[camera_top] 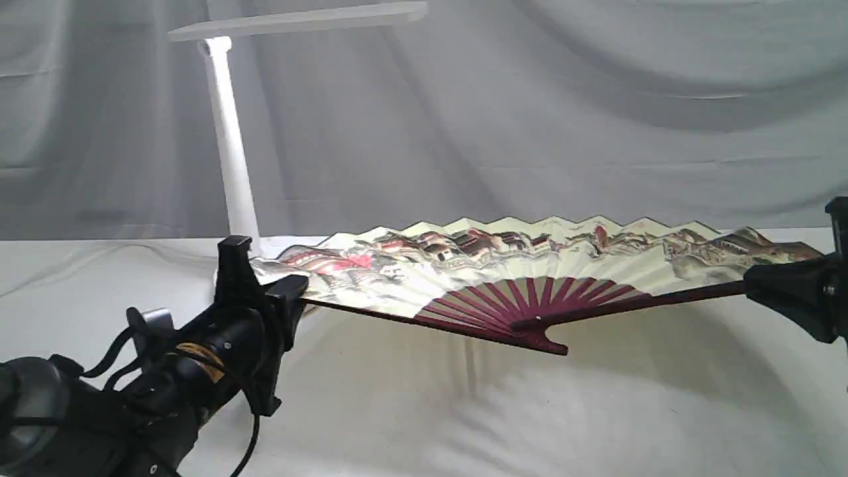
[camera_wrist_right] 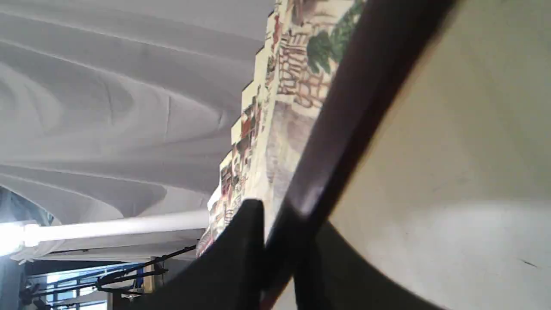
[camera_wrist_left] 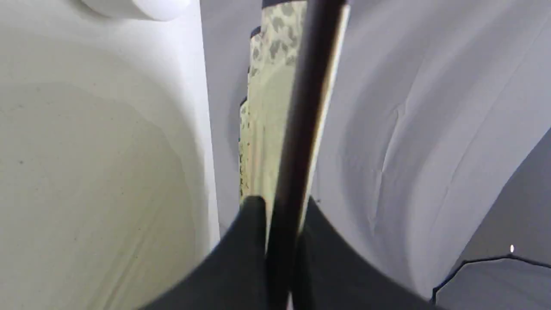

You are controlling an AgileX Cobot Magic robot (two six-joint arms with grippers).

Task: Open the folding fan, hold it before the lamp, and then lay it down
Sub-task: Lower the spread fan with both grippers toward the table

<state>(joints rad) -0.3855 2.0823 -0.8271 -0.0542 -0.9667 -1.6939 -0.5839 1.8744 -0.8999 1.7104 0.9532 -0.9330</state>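
- The folding fan (camera_top: 530,265) is spread wide open, its cream pleated leaf with painted buildings facing up and towards the exterior camera, its black zigzag edge at the far side.
- Its maroon ribs (camera_top: 530,298) run together at the pivot (camera_top: 553,344), which is the point nearest that camera.
- The fan lies close to flat, slightly tilted, and seems to hang clear of the table, with a soft shadow on the cloth under it.
- The left gripper (camera_top: 265,281) is clamped on the fan's left outer rib. The left wrist view shows the dark rib (camera_wrist_left: 301,107) passing between the two black fingers (camera_wrist_left: 249,224), with the folded leaf beside it.
- The right gripper (camera_top: 752,286) is clamped on the right outer rib. In the right wrist view that rib (camera_wrist_right: 353,107) runs between the fingers (camera_wrist_right: 245,232), with the painted leaf (camera_wrist_right: 292,86) beyond it.
- The lamp (camera_top: 228,132) stands upright behind the fan's left end, which hides its foot. Its flat bar head (camera_top: 298,21) reaches to the right, high above the leaf.
- The table (camera_top: 464,411) is covered with a white cloth.
- A grey draped backdrop (camera_top: 596,99) hangs behind everything.
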